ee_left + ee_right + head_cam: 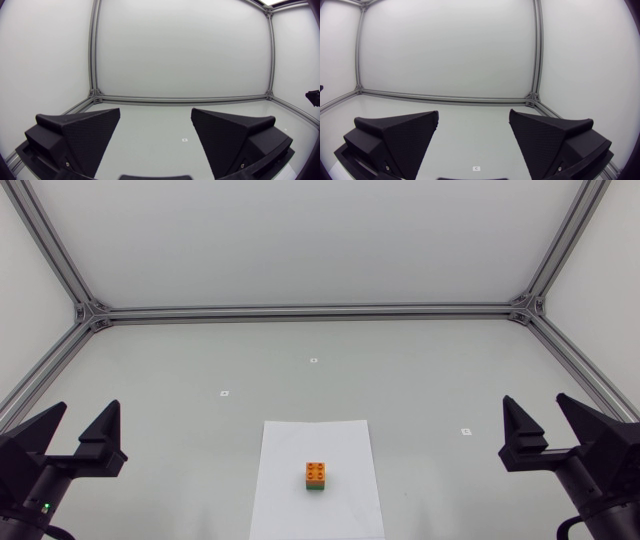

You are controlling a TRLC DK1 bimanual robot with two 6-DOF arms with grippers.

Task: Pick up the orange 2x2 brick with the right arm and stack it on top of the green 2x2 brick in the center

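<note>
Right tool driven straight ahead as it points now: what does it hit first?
Way looks free: ahead of the right tool its wrist view shows only table, far end unclear. The orange brick sits off to its side.

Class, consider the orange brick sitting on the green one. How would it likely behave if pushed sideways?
Probably rigid: the orange brick looks like hard moulded plastic with studs. Boxy, so it should not roll. Seated on the green brick, a push likely slides both across the paper.
</note>
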